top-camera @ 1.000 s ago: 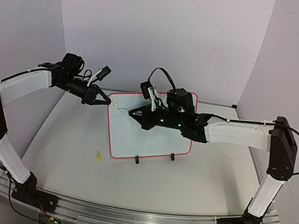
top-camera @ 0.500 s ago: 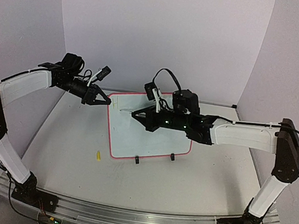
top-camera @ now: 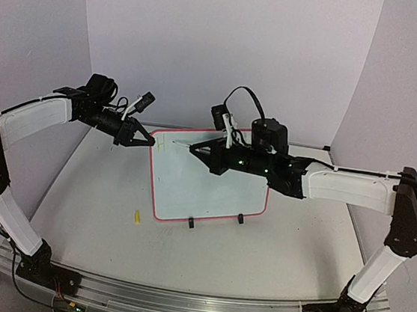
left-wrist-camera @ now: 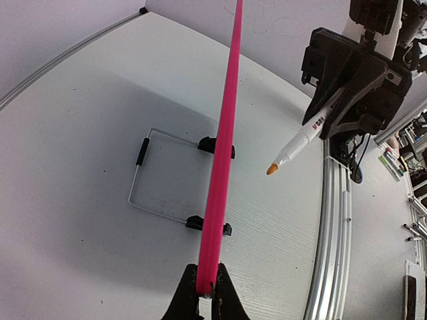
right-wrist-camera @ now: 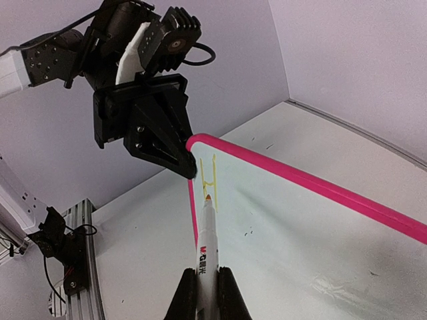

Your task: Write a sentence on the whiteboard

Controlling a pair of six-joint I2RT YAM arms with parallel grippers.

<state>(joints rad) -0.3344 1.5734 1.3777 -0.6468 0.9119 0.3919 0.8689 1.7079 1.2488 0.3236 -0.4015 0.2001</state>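
Pink-framed small white whiteboard (top-camera: 209, 186) stood propped around the middle of the desk, left pincer (top-camera: 150, 142) clamping its corner to steady it; right pincer (right-wrist-camera: 207, 272) gripped a white plastic marker (right-wrist-camera: 204, 243) for writing.

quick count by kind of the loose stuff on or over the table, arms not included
whiteboard: 1
marker: 1
black clip feet on the board's near edge: 2
small yellow piece lying on the table: 1
total: 5
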